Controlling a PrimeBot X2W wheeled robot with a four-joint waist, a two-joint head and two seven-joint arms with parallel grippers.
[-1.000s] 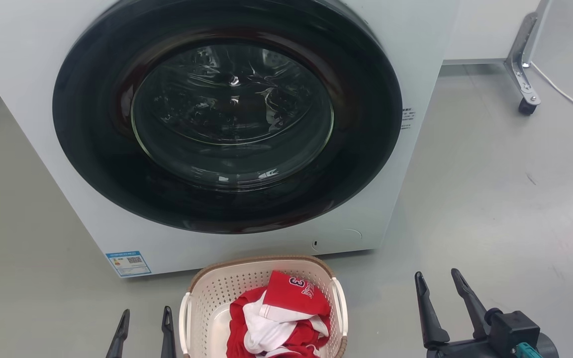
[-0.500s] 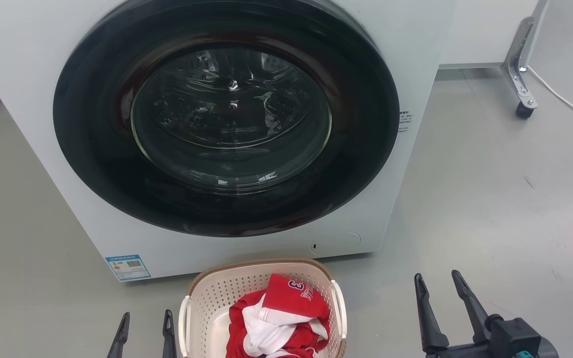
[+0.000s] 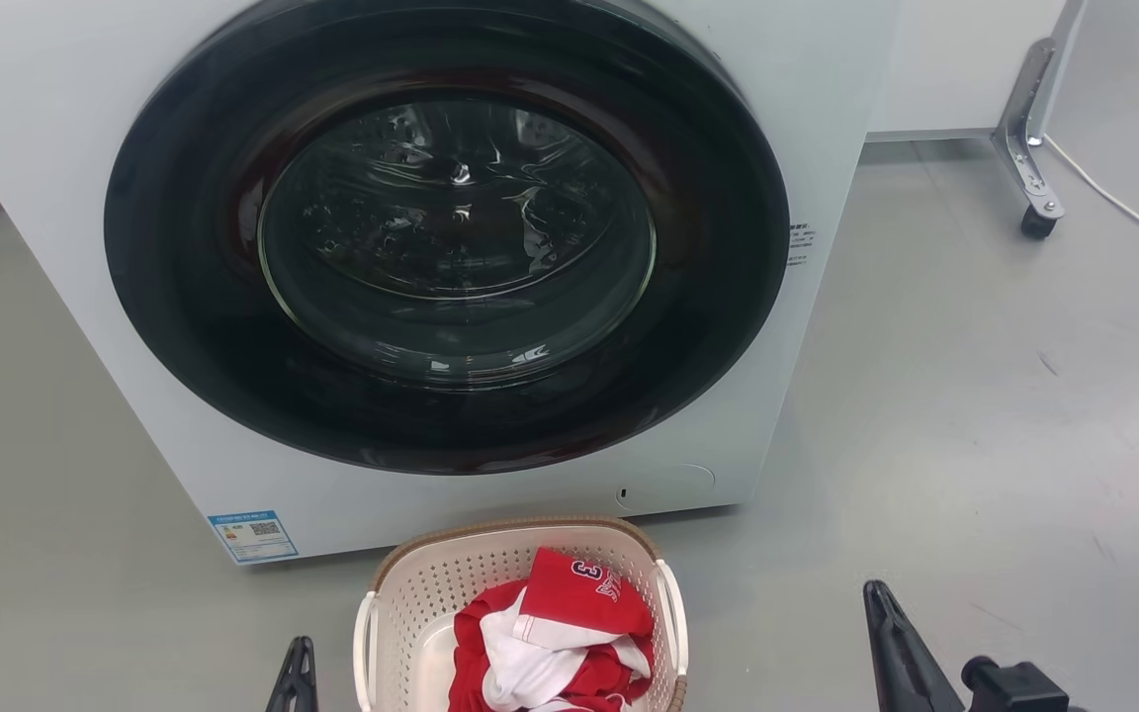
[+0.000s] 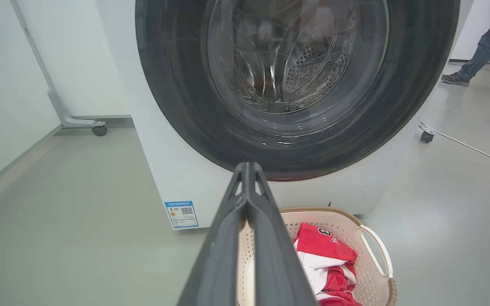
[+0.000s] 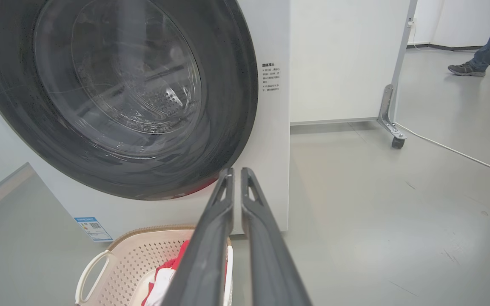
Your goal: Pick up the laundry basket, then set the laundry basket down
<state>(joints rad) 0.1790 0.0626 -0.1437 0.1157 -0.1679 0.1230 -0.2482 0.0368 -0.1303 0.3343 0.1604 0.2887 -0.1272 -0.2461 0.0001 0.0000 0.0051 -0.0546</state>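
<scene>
One laundry basket [image 3: 421, 593] upright on grey floor [image 3: 975, 396], just in front of washer [image 3: 827, 119], below its round dark door [image 3: 451, 237]. Red and white jersey [image 3: 569, 603] heaped inside, numeral 3 showing. Left gripper [image 4: 248, 168]: low in front of washer's left half, fingertips pressed together, nothing between. Right gripper [image 5: 236, 174]: in front of washer's right edge, fingers drawn to a thin slit, holding nothing. Blue label [image 3: 253, 534] at washer's lower left corner.
</scene>
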